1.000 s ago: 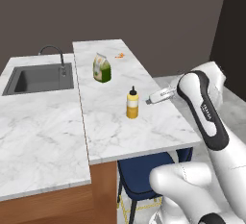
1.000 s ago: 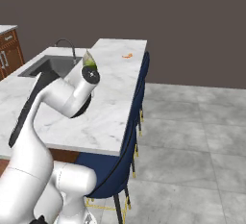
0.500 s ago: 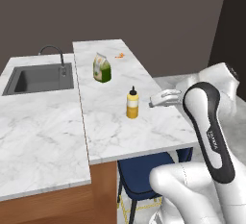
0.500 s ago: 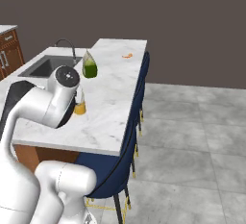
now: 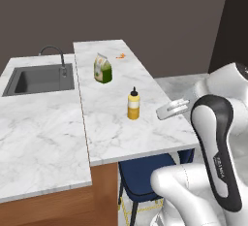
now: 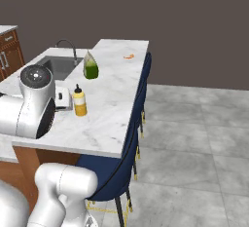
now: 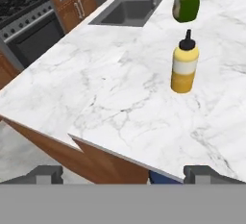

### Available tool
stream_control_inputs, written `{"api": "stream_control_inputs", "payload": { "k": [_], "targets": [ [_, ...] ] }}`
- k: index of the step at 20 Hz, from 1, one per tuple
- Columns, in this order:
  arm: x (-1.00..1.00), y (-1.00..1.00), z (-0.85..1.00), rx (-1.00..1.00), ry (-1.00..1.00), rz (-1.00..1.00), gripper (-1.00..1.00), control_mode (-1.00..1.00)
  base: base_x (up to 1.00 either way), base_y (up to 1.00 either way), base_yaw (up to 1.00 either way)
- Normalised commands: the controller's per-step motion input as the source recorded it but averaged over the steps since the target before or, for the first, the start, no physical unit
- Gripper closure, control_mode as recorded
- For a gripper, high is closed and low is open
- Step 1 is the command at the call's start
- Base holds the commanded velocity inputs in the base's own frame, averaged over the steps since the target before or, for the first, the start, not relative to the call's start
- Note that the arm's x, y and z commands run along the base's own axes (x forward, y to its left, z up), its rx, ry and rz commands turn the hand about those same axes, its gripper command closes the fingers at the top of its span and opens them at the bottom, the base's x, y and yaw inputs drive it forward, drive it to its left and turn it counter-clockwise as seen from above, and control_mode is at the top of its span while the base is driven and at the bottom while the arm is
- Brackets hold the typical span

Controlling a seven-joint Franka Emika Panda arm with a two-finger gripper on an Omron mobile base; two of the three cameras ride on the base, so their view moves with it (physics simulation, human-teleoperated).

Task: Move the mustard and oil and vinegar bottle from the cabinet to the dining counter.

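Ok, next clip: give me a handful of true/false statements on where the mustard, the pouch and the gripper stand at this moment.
1. The mustard stands upright on the dining counter. True.
2. The gripper is shut on the mustard. False: its jaws are open and empty, off to the side of the bottle.
3. The green-and-white pouch lies flat in the sink. False: it stands on the dining counter, beyond the mustard.
4. A small orange thing lies near the far end of the dining counter. True.
5. The oil and vinegar bottle stands next to the mustard. False: nothing stands right beside the mustard.
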Motion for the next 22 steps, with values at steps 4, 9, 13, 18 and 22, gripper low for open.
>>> {"api": "stream_control_inputs", "payload": {
  "k": [4,9,13,18,22],
  "targets": [
    [-0.46,-0.16,0.21,-0.04,0.0,-0.02,-1.0,-1.0,0.0,0.0,0.0],
    [-0.43,-0.15,0.17,0.0,0.0,-0.01,-1.0,-1.0,0.0,0.0,0.0],
    [-0.21,-0.03,0.02,0.0,0.0,0.0,-1.0,-1.0,0.0,0.0,0.0],
    [0.0,0.0,0.0,0.0,0.0,0.0,-1.0,-1.0,0.0,0.0,0.0],
    [0.0,0.0,0.0,0.0,0.0,0.0,-1.0,-1.0,0.0,0.0,0.0]
  ]
}}
